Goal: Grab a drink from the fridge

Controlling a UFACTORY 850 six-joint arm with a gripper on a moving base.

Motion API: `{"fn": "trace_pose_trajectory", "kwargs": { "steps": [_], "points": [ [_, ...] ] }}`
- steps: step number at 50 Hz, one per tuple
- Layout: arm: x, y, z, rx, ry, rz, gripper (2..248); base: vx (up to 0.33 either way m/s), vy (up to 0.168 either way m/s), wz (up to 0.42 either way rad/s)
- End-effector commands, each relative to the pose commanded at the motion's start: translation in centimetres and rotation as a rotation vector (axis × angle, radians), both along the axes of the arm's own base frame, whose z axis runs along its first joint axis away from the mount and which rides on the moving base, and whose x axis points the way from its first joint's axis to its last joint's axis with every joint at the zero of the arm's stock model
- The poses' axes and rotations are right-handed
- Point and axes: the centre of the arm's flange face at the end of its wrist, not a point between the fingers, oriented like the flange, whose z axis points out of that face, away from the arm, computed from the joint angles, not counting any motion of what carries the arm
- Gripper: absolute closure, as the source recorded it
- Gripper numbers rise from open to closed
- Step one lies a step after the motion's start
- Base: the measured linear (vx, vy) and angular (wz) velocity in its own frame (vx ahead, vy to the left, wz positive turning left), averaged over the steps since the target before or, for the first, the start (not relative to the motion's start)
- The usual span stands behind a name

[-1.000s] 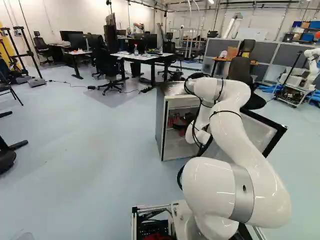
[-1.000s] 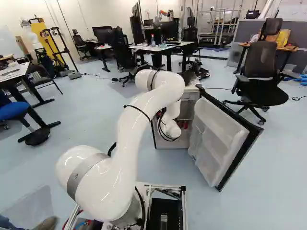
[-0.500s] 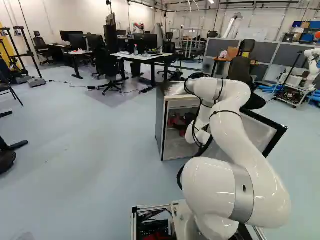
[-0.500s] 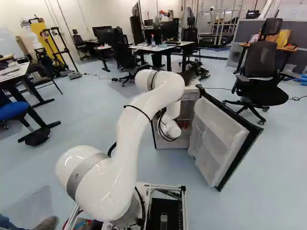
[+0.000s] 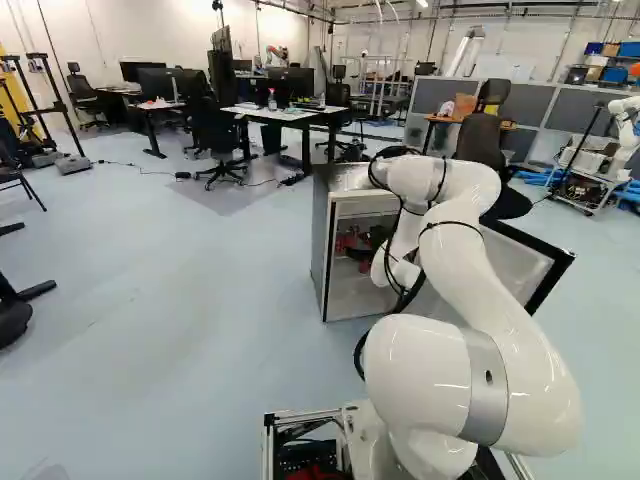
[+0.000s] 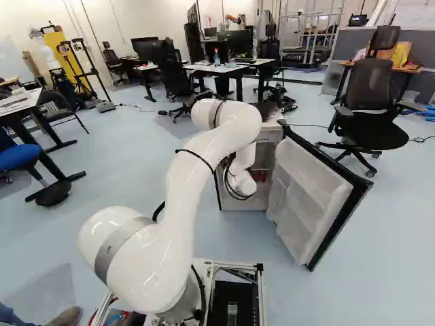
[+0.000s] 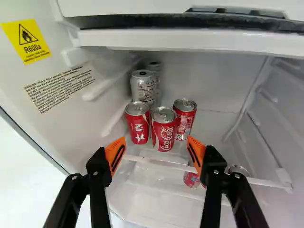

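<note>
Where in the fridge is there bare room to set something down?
On the upper shelf, between the red cans and the wall opposite the yellow label. Below, the label's side of the lower cans looks bare too. Crowded: three red cans bunched together, two silver cans behind.

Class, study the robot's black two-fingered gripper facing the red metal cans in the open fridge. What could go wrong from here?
The open gripper could catch or topple a neighbour, since the middle red can stands tight between the left red can and right red can.

Reaching too far might shove them against the silver metal cans behind.

Withdrawing, the white arm may bump the white-lined fridge door, standing open beside it.
</note>
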Motion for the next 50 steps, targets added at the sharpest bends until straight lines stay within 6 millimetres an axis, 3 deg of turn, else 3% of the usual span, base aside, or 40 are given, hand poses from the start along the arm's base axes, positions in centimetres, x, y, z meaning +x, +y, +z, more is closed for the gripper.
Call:
{"fn": "trace_pose_trajectory", "kwargs": {
  "steps": [50],
  "points": [
    [3.3,-0.3,-1.8,-0.050,0.032,0.016,63,0.000,0.000,0.000]
  ]
}}
